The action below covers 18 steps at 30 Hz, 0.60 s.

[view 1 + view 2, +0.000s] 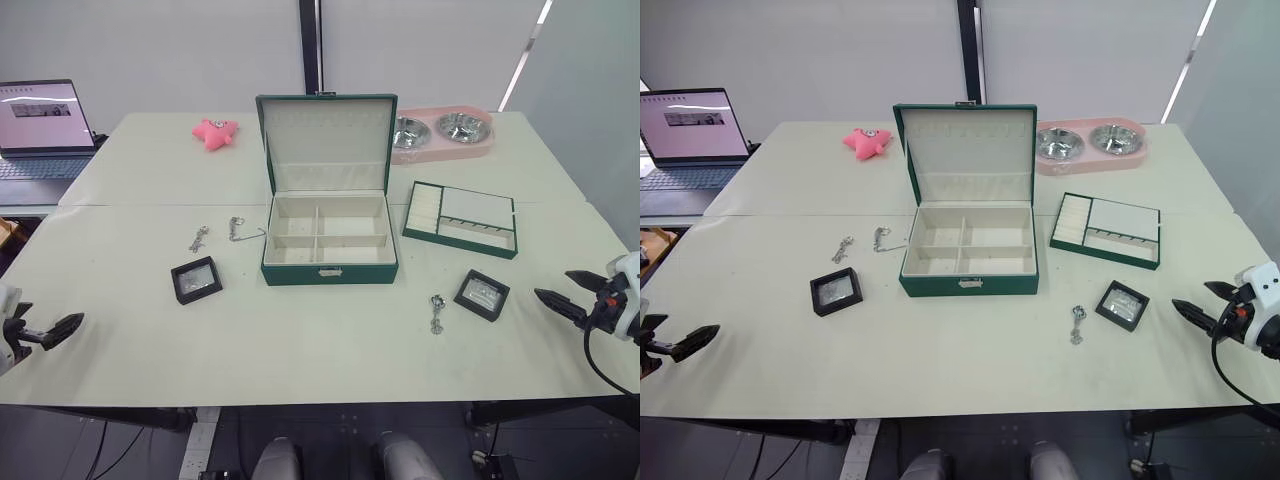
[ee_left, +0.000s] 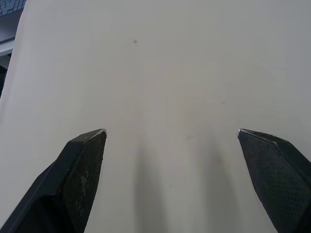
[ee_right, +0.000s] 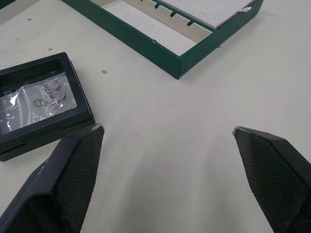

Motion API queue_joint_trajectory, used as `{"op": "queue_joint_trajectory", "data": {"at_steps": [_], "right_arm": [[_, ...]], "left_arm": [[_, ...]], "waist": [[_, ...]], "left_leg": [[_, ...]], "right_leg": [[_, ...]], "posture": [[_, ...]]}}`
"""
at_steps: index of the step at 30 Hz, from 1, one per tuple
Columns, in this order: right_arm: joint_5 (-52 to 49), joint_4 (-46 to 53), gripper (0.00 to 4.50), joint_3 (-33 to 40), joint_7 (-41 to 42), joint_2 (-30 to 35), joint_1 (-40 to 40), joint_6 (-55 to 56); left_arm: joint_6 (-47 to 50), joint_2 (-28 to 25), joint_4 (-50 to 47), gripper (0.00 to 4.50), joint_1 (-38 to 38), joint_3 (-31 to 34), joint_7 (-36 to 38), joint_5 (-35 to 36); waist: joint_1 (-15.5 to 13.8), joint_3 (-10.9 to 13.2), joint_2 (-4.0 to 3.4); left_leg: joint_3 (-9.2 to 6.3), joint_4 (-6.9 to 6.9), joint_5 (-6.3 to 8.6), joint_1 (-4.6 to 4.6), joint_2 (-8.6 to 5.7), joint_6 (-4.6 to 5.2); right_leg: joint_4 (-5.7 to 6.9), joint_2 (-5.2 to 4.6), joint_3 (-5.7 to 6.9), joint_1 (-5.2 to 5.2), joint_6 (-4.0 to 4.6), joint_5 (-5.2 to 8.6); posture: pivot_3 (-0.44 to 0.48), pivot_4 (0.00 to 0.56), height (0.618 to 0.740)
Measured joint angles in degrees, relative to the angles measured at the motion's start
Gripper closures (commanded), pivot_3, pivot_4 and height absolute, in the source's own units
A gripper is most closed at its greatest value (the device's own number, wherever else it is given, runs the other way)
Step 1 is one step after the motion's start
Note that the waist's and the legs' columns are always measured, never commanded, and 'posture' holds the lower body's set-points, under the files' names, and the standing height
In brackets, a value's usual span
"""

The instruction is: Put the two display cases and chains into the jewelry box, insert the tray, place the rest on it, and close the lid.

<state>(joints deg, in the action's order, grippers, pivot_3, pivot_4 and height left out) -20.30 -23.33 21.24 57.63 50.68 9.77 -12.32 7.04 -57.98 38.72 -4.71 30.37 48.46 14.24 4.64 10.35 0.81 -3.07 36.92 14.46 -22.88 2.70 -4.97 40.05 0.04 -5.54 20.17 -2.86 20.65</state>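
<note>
The green jewelry box stands open mid-table with its lid upright and its cream compartments empty. Its green tray lies just right of it. One black display case lies front left of the box, another display case front right, holding rings in a clear bag. Two chains lie left of the box, and a third chain rests beside the right case. My left gripper hovers open over bare table at the front left edge. My right gripper is open at the right edge, just short of the right case.
A laptop sits open on a side desk at the far left. A pink plush star and a pink feeder with two steel bowls stand at the back of the table.
</note>
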Motion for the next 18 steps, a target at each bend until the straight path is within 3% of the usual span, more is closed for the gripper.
{"op": "queue_joint_trajectory", "data": {"at_steps": [10,18], "right_arm": [[-1.53,3.31,0.00,-0.07,0.51,-0.04,0.44,-2.45],[-16.25,30.56,0.00,-5.72,1.97,-2.77,7.26,-19.26]], "left_arm": [[2.30,0.03,-6.59,0.03,0.32,-1.11,4.16,1.81],[8.12,-1.09,-19.34,0.03,1.65,-5.18,15.57,5.96]], "waist": [[0.01,0.00,0.00],[0.05,0.01,-0.03]], "left_leg": [[0.00,0.01,0.00,0.00,0.01,0.00],[-0.06,0.03,0.00,-0.02,0.07,-0.01]], "right_leg": [[0.04,0.00,-0.01,0.00,0.00,0.00],[0.11,0.09,0.01,0.01,0.00,0.00]], "posture": [[0.000,0.150,0.740],[0.000,0.150,0.740]]}}
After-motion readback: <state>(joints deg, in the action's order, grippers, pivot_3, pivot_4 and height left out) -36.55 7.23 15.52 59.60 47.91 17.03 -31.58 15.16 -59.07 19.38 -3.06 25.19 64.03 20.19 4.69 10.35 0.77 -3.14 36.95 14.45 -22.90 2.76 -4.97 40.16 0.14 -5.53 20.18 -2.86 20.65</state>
